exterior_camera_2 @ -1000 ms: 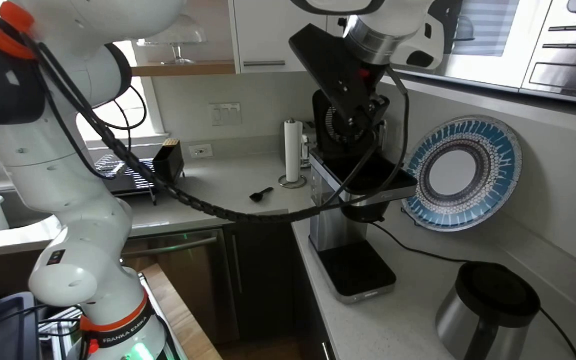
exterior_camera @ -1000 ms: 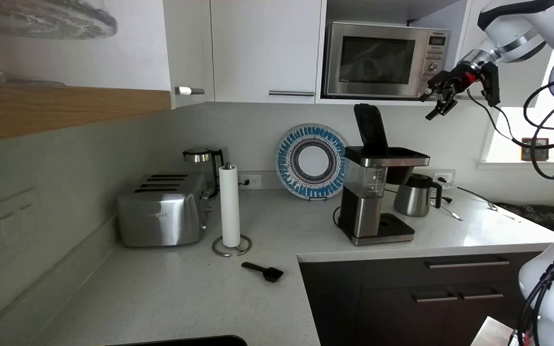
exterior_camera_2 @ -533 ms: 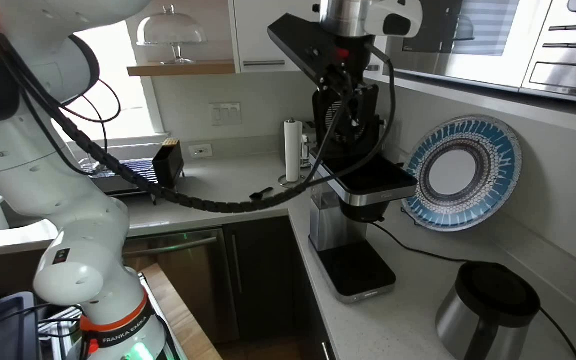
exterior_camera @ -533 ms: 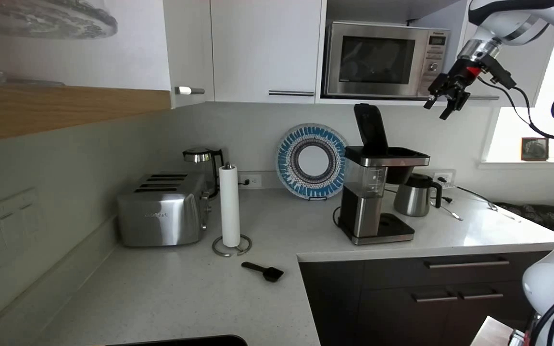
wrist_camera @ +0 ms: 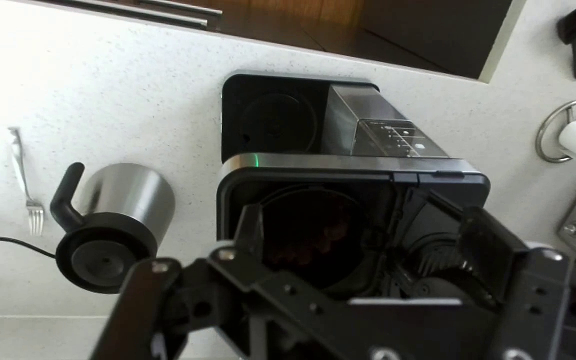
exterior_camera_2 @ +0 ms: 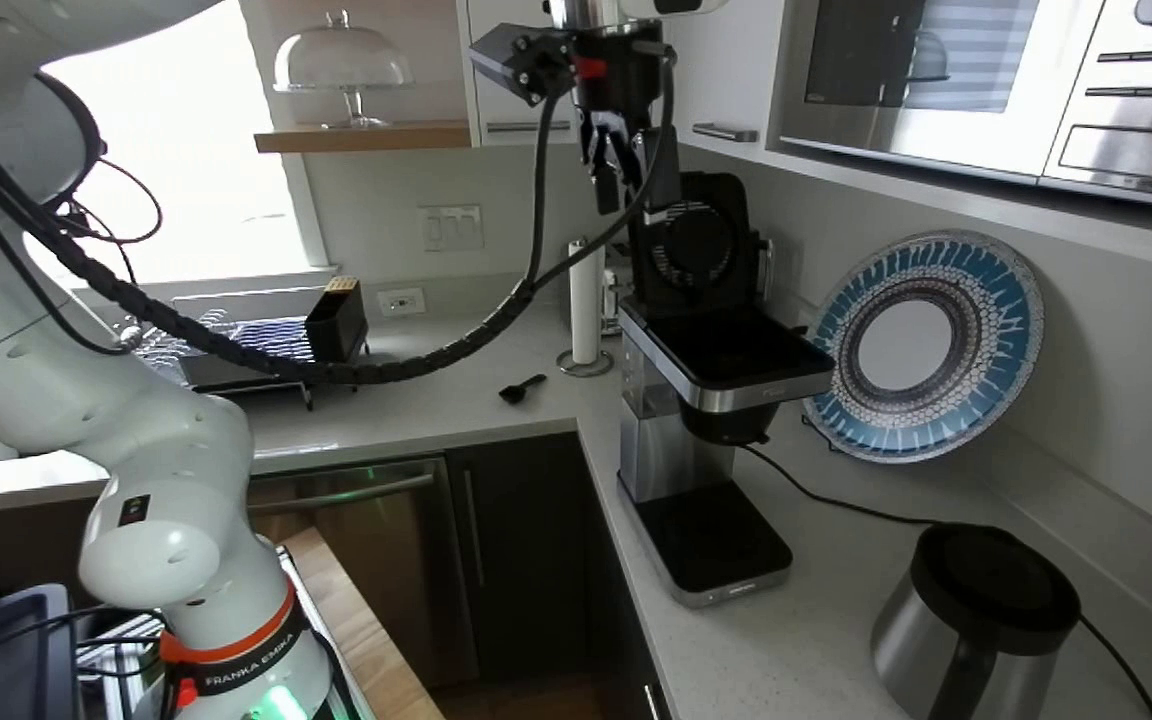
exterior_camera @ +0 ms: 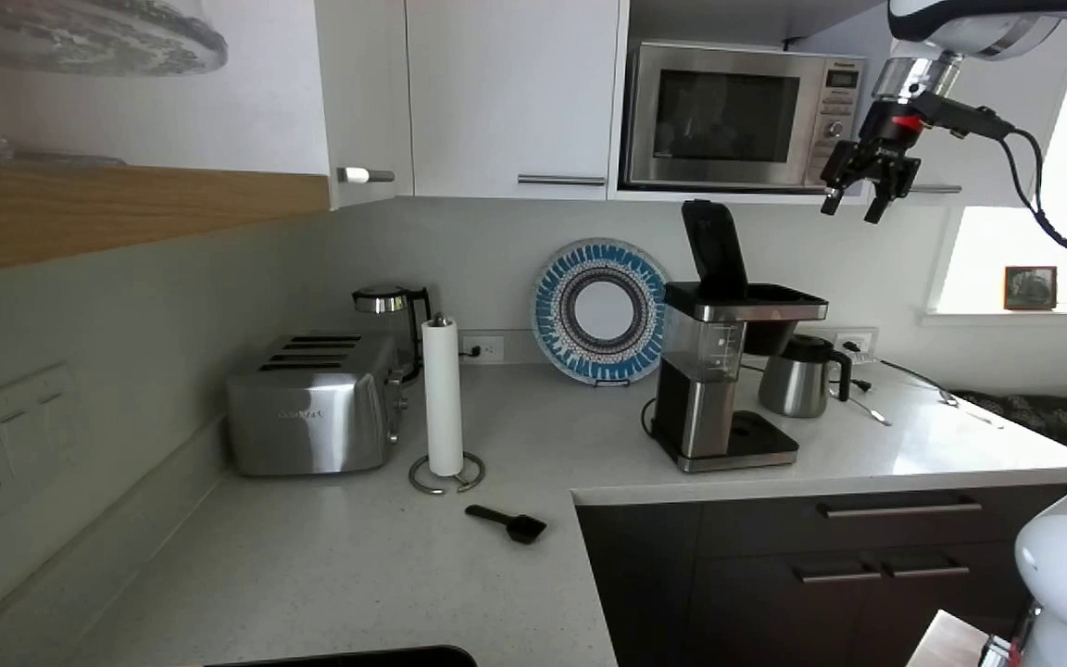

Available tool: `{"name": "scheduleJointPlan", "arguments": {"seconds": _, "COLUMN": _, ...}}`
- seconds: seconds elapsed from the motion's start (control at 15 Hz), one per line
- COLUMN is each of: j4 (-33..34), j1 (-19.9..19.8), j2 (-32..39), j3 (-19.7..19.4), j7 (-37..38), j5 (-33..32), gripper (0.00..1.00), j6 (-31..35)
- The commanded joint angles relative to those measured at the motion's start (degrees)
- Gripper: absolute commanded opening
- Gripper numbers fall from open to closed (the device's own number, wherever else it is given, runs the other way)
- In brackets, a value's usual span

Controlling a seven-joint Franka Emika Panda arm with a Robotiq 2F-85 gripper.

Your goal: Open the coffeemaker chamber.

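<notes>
Black-and-steel drip coffeemaker (exterior_camera: 709,408): upright on the counter (exterior_camera: 515,417); steel carafe (exterior_camera: 791,384) beside it, apart.
Chamber (wrist_camera: 318,230): uncovered, atop the coffeemaker; contents too dark to identify.
Hinged lid (exterior_camera_2: 693,240): standing, leaning back slightly; opening judged complete.
Fingers (wrist_camera: 490,245): spread, holding nothing; apart from the lid and higher than the chamber.
Fingers' exit: advise slow retreat, upward and away from the lid; a knock could drop it over the chamber.
Cable (exterior_camera_2: 376,372): slack loop; should be led clear of the lid.
</notes>
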Motion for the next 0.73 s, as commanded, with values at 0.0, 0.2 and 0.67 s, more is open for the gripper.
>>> {"name": "scheduleJointPlan", "arguments": {"seconds": 0.0, "j4": -7.05, "j1": 2.23, "j2": -7.11, "j3": 1.71, "j7": 4.15, "j5": -5.00, "gripper": 1.00, "j6": 0.96}}
{"name": "scheduleJointPlan", "arguments": {"seconds": 0.2, "j4": -4.45, "j1": 3.78, "j2": -5.39, "j3": 0.71, "j7": 3.78, "j5": -4.64, "gripper": 1.00, "j6": -0.22}}
{"name": "scheduleJointPlan", "arguments": {"seconds": 0.67, "j4": -7.24, "j1": 4.28, "j2": -8.18, "j3": 1.26, "j7": 4.56, "j5": -5.18, "gripper": 1.00, "j6": 0.23}}
